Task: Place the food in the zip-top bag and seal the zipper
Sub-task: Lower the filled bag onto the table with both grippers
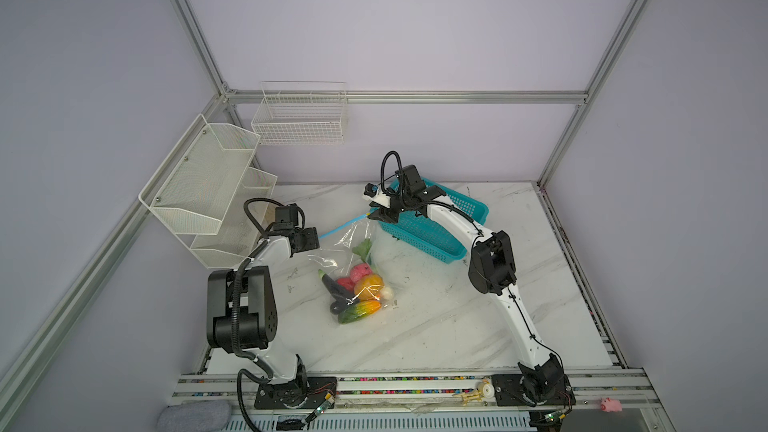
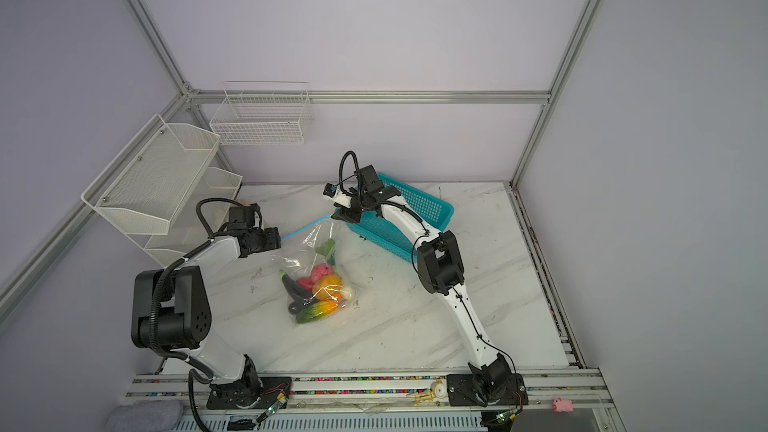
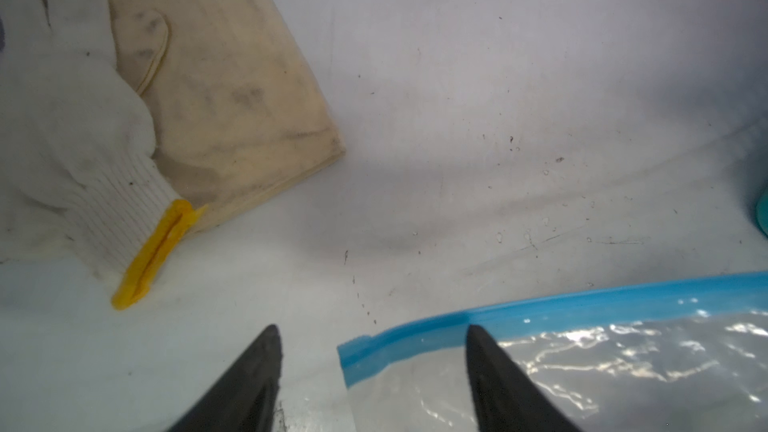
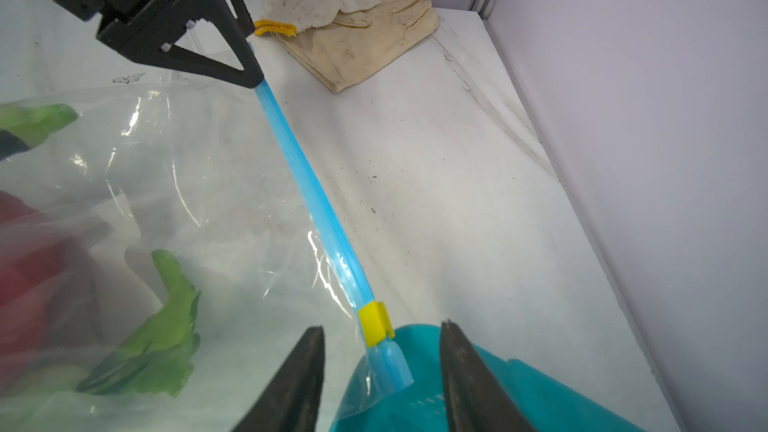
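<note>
The left gripper (image 3: pixel 370 330) stands wide open. The corner of the zip-top bag (image 3: pixel 582 376) and the end of its zipper (image 3: pixel 540 309) lie loose between the fingers, with nothing clamped. The right gripper (image 4: pixel 381 326) is spread too, the yellow slider (image 4: pixel 375 324) between its tips but ungripped, above the teal basket (image 4: pixel 519 384) rim. The food (image 1: pixel 359 290) sits inside the bag on the table (image 1: pixel 436 326).

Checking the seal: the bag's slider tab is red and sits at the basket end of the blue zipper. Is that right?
The slider tab is yellow, not red; the right wrist view shows it. It does sit at the basket end of the blue zipper.
</note>
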`<act>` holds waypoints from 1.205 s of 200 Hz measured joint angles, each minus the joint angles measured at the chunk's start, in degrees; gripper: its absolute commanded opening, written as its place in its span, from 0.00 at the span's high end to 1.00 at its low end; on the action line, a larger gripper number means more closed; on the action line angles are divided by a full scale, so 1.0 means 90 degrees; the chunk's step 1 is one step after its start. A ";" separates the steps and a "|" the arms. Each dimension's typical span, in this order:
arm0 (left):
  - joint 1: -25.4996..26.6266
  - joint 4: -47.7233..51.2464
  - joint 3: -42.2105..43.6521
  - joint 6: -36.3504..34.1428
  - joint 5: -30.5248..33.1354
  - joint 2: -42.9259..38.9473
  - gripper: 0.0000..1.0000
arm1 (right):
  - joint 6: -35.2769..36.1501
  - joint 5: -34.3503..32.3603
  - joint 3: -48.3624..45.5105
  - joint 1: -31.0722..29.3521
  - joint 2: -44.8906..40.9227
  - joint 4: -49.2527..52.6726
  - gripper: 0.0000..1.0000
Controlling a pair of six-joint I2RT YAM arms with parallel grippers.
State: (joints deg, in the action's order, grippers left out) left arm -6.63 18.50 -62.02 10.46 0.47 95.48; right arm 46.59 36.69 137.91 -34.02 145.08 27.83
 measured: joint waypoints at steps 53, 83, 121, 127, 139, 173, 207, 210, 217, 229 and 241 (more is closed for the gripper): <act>-0.0012 0.0090 -0.0073 0.0189 0.0136 -0.0537 0.00 | -0.0049 -0.0185 -0.0117 0.0000 -0.0277 -0.0066 0.20; -0.0012 0.0437 -0.0073 0.0444 -0.0010 -0.1360 0.00 | -0.0527 -0.0073 -0.2025 -0.0010 -0.1812 -0.0818 0.22; -0.0010 0.0510 0.0299 0.0845 -0.0726 -0.2941 0.00 | -0.1180 0.0066 -0.5382 -0.0325 -0.4252 -0.2793 0.21; -0.0010 0.0512 0.0406 0.0954 -0.0860 -0.3143 0.00 | -0.1243 0.0056 -0.5814 -0.0457 -0.4524 -0.3096 0.21; -0.0002 0.0474 0.0651 0.1183 -0.1139 -0.3424 0.00 | -0.1379 0.0036 -0.6562 -0.0707 -0.4901 -0.3694 0.23; 0.0126 0.0486 0.1319 0.1885 -0.1834 -0.3500 0.00 | -0.1702 -0.0151 -0.8058 -0.1265 -0.5107 -0.4988 0.27; 0.0231 0.0495 0.1739 0.2395 -0.2263 -0.3468 0.00 | -0.1936 -0.0372 -0.8857 -0.1418 -0.4996 -0.5450 0.28; 0.0238 0.0493 0.1770 0.2441 -0.2280 -0.3468 0.00 | -0.1943 -0.0389 -0.8898 -0.1421 -0.4981 -0.5481 0.28; 0.0243 0.0495 0.1824 0.2494 -0.2327 -0.3466 0.00 | -0.1987 -0.0420 -0.8990 -0.1426 -0.4957 -0.5576 0.29; 0.0253 0.0493 0.1921 0.2620 -0.2380 -0.3466 0.00 | -0.2033 -0.0464 -0.9075 -0.1430 -0.4891 -0.5729 0.29; 0.0253 0.0491 0.1984 0.2713 -0.2414 -0.3466 0.00 | -0.2110 -0.0486 -0.9068 -0.1430 -0.4743 -0.5926 0.29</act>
State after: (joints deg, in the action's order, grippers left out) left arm -4.36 22.92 -44.16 34.87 -21.26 64.29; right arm 27.59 32.32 56.29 -46.89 102.39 -25.50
